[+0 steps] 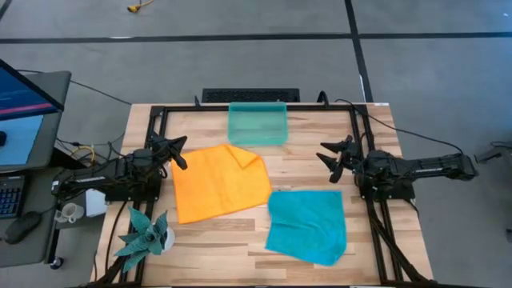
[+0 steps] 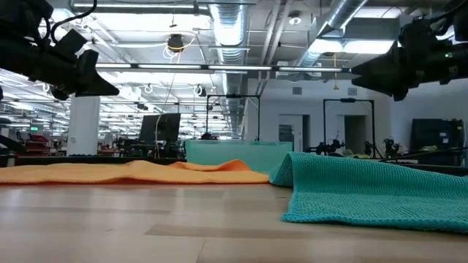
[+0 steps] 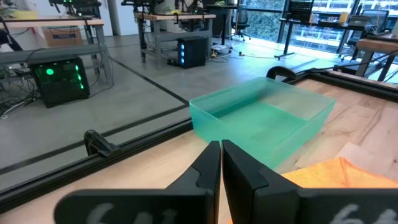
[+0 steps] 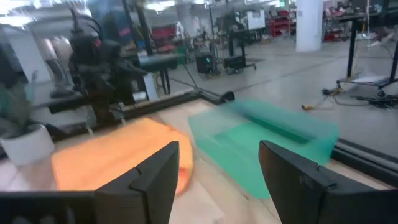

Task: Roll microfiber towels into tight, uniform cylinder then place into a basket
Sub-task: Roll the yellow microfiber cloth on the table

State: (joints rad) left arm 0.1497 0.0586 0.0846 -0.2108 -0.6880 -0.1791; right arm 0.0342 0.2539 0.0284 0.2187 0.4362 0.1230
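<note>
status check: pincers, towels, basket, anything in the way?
Left pincer shut, empty, at orange towel edge. Right pincer open, empty, above the table beside the teal towel. Both towels flat, unrolled; basket empty. Path unobstructed.

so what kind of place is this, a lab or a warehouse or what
Most likely a large open robotics lab or industrial workspace: exposed ceiling ducts, rows of workbenches with a computer tower, and the wooden table standing on a bare concrete floor.

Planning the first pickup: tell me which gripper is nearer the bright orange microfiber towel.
Left. The left gripper hovers at the bright orange microfiber towel's edge; the right gripper hangs apart, across bare table.
</note>
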